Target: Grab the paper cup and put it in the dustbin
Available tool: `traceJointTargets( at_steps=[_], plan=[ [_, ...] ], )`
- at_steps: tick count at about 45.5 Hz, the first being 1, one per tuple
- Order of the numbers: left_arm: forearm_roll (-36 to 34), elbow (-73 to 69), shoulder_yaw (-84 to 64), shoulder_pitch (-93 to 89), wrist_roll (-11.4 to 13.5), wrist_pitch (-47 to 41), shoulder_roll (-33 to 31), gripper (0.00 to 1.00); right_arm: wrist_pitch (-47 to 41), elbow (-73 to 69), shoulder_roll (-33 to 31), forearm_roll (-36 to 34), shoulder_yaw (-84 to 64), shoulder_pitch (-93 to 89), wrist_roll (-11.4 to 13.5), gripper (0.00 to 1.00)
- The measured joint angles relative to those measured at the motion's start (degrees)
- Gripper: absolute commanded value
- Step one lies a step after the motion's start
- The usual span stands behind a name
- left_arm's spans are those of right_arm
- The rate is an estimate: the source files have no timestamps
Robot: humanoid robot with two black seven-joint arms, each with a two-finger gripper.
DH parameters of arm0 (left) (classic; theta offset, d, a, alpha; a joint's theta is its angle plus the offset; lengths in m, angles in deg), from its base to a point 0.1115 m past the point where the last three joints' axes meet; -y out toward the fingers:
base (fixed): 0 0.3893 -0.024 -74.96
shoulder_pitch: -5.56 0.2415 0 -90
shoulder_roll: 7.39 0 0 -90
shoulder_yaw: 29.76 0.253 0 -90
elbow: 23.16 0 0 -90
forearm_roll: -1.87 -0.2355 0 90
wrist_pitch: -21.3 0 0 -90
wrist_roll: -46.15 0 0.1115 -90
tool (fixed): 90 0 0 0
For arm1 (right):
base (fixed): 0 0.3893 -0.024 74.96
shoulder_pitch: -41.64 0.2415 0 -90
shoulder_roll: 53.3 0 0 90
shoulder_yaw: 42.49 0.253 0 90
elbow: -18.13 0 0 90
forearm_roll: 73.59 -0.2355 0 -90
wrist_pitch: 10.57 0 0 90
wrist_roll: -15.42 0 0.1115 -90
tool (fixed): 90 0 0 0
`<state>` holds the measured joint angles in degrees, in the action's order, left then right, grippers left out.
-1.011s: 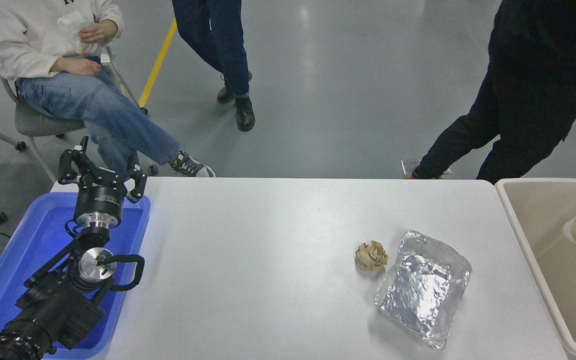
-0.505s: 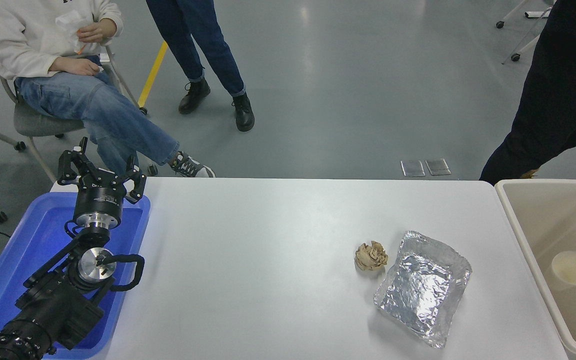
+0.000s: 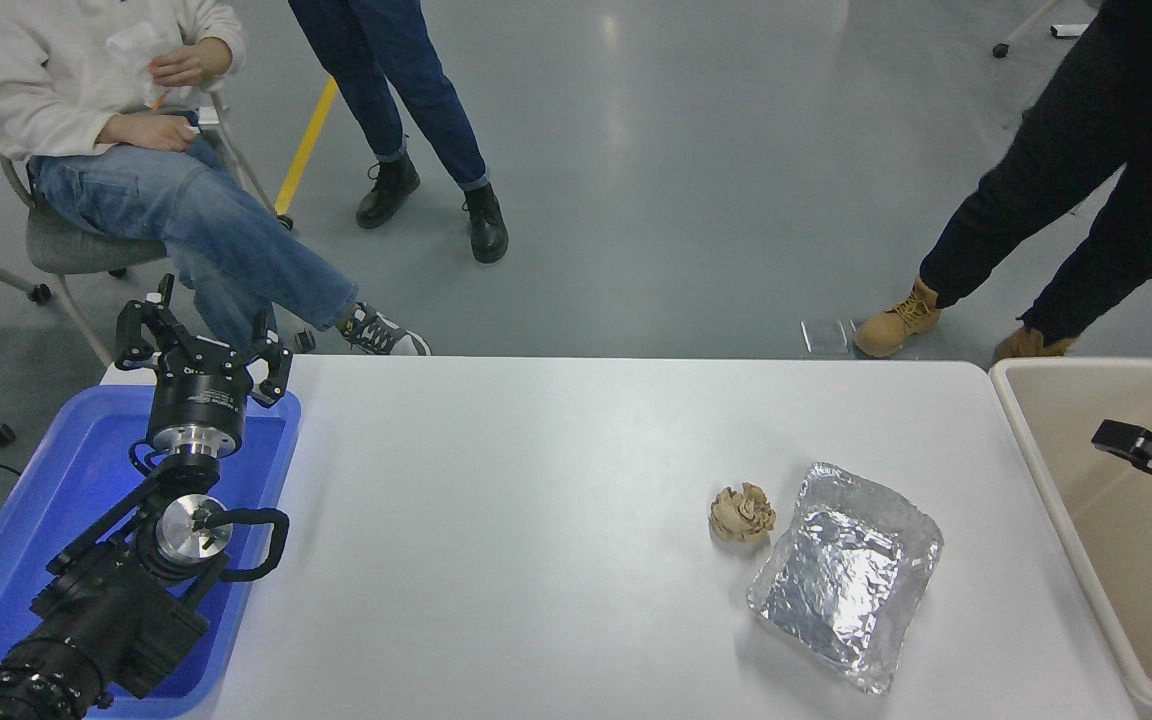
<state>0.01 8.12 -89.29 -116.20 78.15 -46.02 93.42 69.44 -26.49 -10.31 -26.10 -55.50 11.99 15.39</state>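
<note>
The beige dustbin (image 3: 1086, 364) stands at the table's right end, partly cut off by the picture's edge. No paper cup shows in it or on the table; the visible part of the bin's inside is bare. My right gripper (image 3: 1131, 445) comes in from the right edge and hangs over the bin, only partly in view. My left gripper (image 3: 201, 345) is parked at the lower left over the blue tray, open and empty.
A crumpled tan paper ball (image 3: 742, 512) and a crinkled foil tray (image 3: 846, 575) lie on the table's right half. A blue tray (image 3: 26, 510) sits at the left edge. One person sits at the far left; two stand beyond the table.
The paper cup, at the right gripper over the bin one second ago, dropped lower inside it and no longer shows. The right gripper has come further into view. The standing people shifted.
</note>
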Motion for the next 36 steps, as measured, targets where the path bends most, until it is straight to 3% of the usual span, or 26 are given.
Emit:
traceJointTargets(
  at_steps=[14,20,36],
  plan=[
    [0.01,0.01,0.03,0.0,0.0,0.0,-0.01,0.99,-2.79,-20.72,1.83,-7.85,-29.4,31.17,-0.17,1.0],
    [0.01,-0.01,0.02,0.04,-0.01,0.0,0.06,0.99,-4.26,-26.46,6.28,-13.18,-38.93,41.85,-0.24,1.0],
    [0.0,0.03,0.03,0.1,0.0,0.01,-0.03,0.99,-15.49,-35.21,21.8,-28.46,-46.22,60.91,0.06,1.0]
  ],
)
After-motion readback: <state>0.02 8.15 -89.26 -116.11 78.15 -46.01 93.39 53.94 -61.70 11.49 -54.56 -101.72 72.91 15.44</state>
